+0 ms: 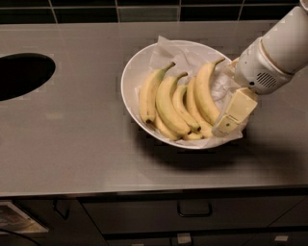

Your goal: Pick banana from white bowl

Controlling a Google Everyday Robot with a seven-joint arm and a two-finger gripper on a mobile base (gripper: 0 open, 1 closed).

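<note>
The white bowl point(129, 79), lined with crumpled white paper point(179, 54), sits mid-counter and holds several yellow bananas. The banana point(204, 96) is the long, thick, rightmost one, with its pale stem pointing to the far right. Two bananas on the left have darker stem tips. My gripper point(225, 97) reaches in from the upper right on a white arm and is open over the bowl's right rim. Its lower cream finger point(235, 111) hangs just right of the banana, with its tip near the banana's lower end. I cannot tell whether it touches. The other finger is mostly hidden behind the wrist.
A dark oval opening point(19, 74) is cut into the grey counter point(77, 144) at the left. A dark tiled wall point(144, 9) runs along the back. Below the counter's front edge are drawers with a handle point(195, 211).
</note>
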